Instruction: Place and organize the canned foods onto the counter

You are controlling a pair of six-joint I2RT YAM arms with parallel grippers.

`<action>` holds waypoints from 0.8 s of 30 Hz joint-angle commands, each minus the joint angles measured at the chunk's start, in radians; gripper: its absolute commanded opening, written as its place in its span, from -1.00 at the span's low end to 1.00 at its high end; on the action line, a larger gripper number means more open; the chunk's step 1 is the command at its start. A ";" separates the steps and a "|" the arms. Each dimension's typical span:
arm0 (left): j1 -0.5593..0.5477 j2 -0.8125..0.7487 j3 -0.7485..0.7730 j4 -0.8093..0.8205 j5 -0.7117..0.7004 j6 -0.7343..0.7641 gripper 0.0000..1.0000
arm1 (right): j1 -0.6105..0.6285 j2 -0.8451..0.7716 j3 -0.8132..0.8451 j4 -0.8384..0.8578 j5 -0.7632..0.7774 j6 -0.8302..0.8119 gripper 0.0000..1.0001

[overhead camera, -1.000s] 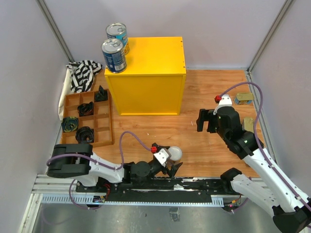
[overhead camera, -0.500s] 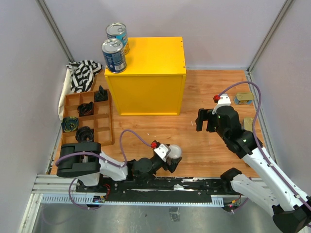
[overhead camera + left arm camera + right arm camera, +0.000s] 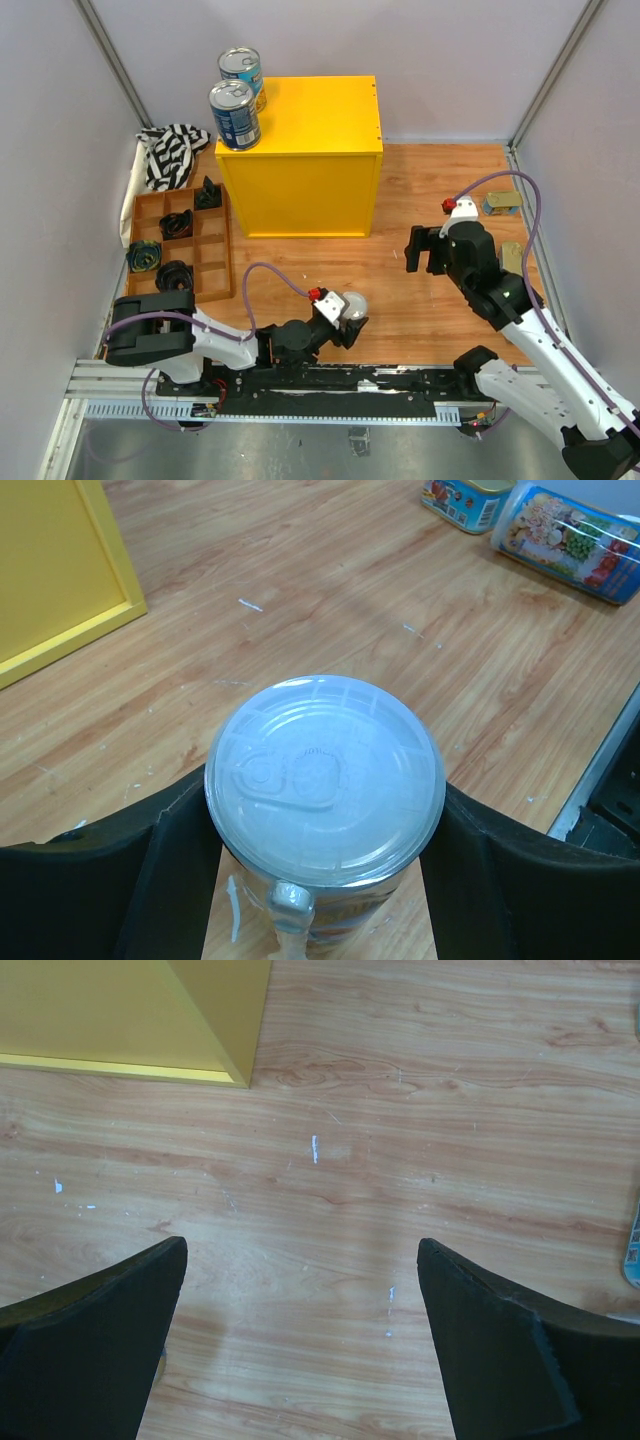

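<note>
Left pincer [image 3: 349,322] has shifted slightly towards the far left with its load since the earlier frame; right arm barely changed. It is clenched on the slim white-lidded yellow-blue can [image 3: 325,770], one black finger [image 3: 165,850] pressed to each side. The wrist view shows mostly the lid, so the label is almost all hidden and I cannot tell if the base touches the wooden table [image 3: 430,180]. From above this can sits near the near edge, well apart from the big bright yellow box cabinet [image 3: 310,130].

Two wide blue-labelled silver-topped cans are at the cabinet's left edge: front one [image 3: 234,114] on the near-left corner, back one [image 3: 241,70] partly hidden behind it, footing unclear.

Right pincer [image 3: 300,1300] is released – fingers wide apart, nothing between them, over bare table near the cabinet's corner.

A flat gold tin [image 3: 502,203] lies by the right wall; a second gold thing [image 3: 512,255] is partly covered by the right arm. In the left wrist view two labelled containers are cut off at the top right – kind unclear.

Brown wooden compartment tray [image 3: 214,255] and striped cloth [image 3: 170,152] sit at left.
</note>
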 commanded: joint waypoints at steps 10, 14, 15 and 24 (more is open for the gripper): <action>0.005 -0.305 -0.020 -0.169 -0.092 -0.113 -0.99 | -0.014 -0.071 -0.128 -0.038 0.086 0.080 0.96; 0.004 -0.343 0.009 -0.278 -0.090 -0.126 -0.99 | -0.014 -0.061 -0.183 -0.036 0.156 0.122 0.97; 0.003 -0.351 0.015 -0.295 -0.093 -0.130 -0.99 | -0.015 -0.058 -0.199 -0.035 0.188 0.140 0.97; -0.022 -0.392 0.101 -0.435 -0.164 -0.123 -1.00 | -0.014 -0.040 -0.371 0.187 0.266 0.132 0.97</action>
